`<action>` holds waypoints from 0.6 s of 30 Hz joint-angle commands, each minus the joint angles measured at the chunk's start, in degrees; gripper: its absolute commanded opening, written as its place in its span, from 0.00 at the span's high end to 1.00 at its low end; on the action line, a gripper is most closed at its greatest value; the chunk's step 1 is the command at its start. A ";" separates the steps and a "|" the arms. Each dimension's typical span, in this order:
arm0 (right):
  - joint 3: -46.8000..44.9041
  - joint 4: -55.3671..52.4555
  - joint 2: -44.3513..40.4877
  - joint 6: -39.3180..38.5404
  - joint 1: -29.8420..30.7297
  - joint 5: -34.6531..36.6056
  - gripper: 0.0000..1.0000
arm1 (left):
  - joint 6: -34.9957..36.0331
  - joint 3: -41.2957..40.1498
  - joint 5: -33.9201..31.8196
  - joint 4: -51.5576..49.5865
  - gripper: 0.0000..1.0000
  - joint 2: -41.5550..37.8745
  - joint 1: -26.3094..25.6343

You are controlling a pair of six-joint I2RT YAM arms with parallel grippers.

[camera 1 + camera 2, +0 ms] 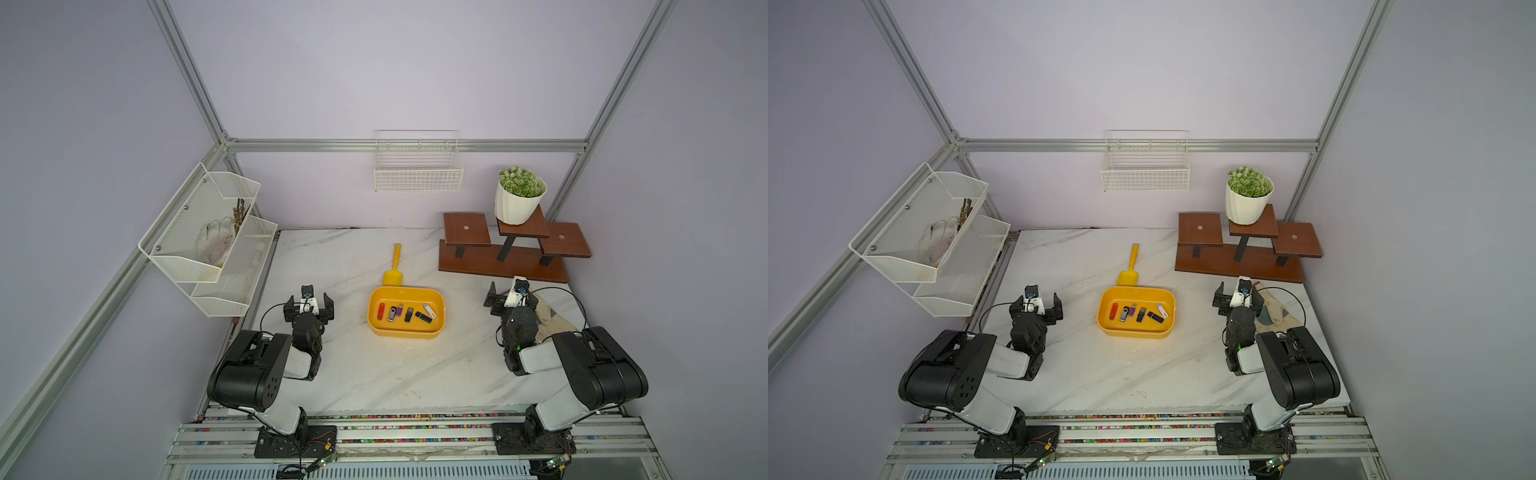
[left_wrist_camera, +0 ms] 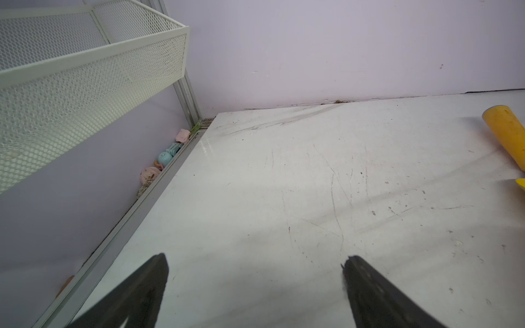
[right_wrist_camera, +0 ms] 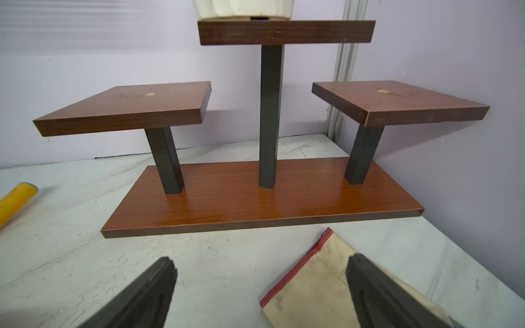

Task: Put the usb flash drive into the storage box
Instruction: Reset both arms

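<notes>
The yellow storage box (image 1: 405, 331) (image 1: 1136, 332) sits mid-table between the two arms in both top views. Several usb flash drives lie side by side on its floor, among them a red one (image 1: 381, 311), a purple one (image 1: 400, 309) and a white one (image 1: 429, 310). Left of the box my left gripper (image 1: 308, 300) (image 1: 1037, 300) (image 2: 257, 257) hangs open over bare marble, holding nothing. Right of the box my right gripper (image 1: 510, 293) (image 1: 1238, 291) (image 3: 261, 258) is also open and empty, with one finger above a beige cloth. Neither wrist view shows the box.
A yellow long-handled scoop (image 1: 395, 266) lies just behind the box. A brown tiered wooden stand (image 1: 505, 257) (image 3: 255, 198) with a potted plant (image 1: 517, 201) fills the back right. The red-trimmed beige cloth (image 3: 309, 286) lies under the right arm. A white wire basket (image 1: 417, 174) and mesh shelves (image 1: 208, 232) hang on the walls.
</notes>
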 commanded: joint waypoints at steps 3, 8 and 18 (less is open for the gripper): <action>-0.21 -1.17 0.00 0.61 -0.19 -0.54 0.01 | 0.84 -0.31 0.62 2.82 0.00 -0.43 0.35; -0.21 -1.08 0.02 0.60 -0.18 -0.54 0.01 | 0.87 -0.17 0.54 2.76 0.00 -0.34 0.35; 0.84 -2.80 0.27 0.85 -0.34 -0.87 0.01 | 0.93 -0.13 0.55 2.81 0.00 -0.38 0.30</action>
